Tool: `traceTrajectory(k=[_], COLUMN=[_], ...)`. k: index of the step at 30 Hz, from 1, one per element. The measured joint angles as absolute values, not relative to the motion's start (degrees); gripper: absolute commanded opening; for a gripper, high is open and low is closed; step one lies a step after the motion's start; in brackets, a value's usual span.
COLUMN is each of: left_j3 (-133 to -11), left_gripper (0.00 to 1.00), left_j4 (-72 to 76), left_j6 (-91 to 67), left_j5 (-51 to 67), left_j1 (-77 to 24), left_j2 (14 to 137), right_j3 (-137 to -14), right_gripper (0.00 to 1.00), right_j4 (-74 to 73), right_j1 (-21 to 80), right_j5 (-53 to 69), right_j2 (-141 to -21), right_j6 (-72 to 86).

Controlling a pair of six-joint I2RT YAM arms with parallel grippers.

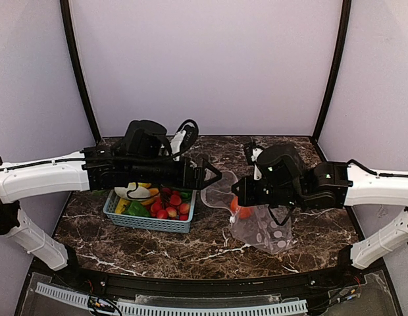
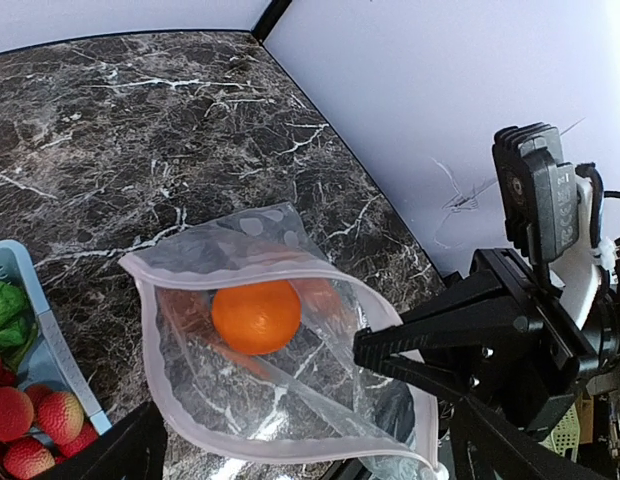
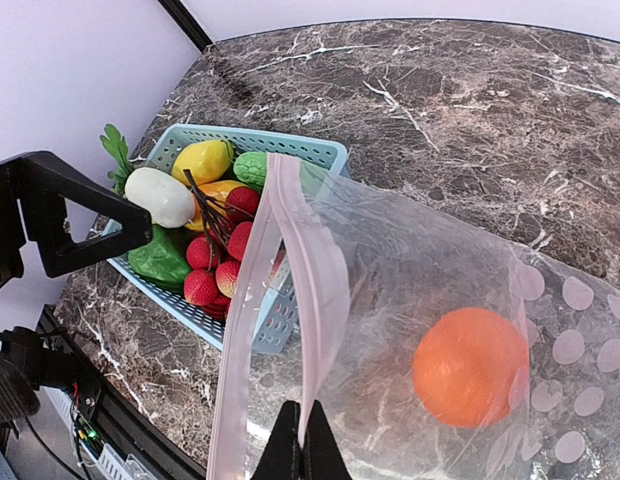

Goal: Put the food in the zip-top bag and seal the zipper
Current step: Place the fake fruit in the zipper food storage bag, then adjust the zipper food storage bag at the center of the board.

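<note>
**Table** (image 1: 158, 247): dark marbled top, carrying two items.

**Item 1, left of centre, about midway between the far and near edges:** a light blue lattice basket (image 1: 149, 226) loaded with food. The right wrist view shows these contents:
- a white radish (image 3: 160, 196)
- a yellow pepper (image 3: 202, 160)
- a green cucumber (image 3: 252, 168)
- a cluster of red strawberries (image 3: 204, 256)
- leafy greens (image 3: 114, 150) poking over the rim

**Left gripper** (image 1: 212, 176): the arm reaches across above the far side of the basket. The claw hangs past the basket's right end, over the mouth of the bag. It is released, with fingers spread wide and nothing between them.

**Item 2, right of centre, nearer the near edge:** the zip-top bag (image 3: 440, 270), clear plastic printed with pale round dots.
- Its closed end lies on the table, and its mouth is raised and turned toward the basket.
- The mouth gapes wide open.
- The zipper (image 3: 310, 260), a thin pale strip along the mouth edge, is unsealed along all of its visible length.
- One orange (image 3: 470, 366) sits inside, low in the pouch.
- A reddish shape beside the orange shows through the plastic in the left wrist view and cannot be identified.
- The raised rim overlaps the basket's right end in the right wrist view; I cannot tell whether the two touch.

**Right gripper** (image 3: 302, 445): clenched, fingers pinched together on the mouth edge of the zip-top bag and holding that rim lifted off the table.
</note>
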State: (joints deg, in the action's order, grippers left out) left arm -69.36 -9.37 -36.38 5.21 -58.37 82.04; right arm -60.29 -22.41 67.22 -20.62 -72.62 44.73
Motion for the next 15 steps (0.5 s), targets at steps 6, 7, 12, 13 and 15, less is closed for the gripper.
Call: traceTrajectory(k=[6, 7, 12, 13, 15], left_j3=[-63.2, -61.7, -56.8, -56.5, -56.3], left_gripper=[0.86, 0.83, 0.78, 0.78, 0.77], left_j4=[-9.1, -8.8, -7.2, -6.6, -5.1], left_j6=[-39.5, -40.4, -43.9, -44.6, -45.5], left_j5=[2.4, 2.1, 2.1, 2.3, 2.6], left_j1=[-58.4, -58.4, -58.4, -58.4, -58.4], left_j2=[78.3, 78.3, 79.4, 80.0, 81.1], right_j3=[-60.3, -60.3, -60.3, -60.3, -60.3], right_gripper=[0.00, 0.00, 0.00, 0.00, 0.00], right_j4=[-22.5, -22.5, -22.5, -22.5, -22.5], right_j1=[67.2, 67.2, 67.2, 67.2, 67.2], right_j5=[-20.6, -20.6, -20.6, -20.6, -20.6], right_j2=[-72.6, -72.6, -72.6, -72.6, -72.6], right_j6=[44.7, 44.7, 44.7, 44.7, 44.7])
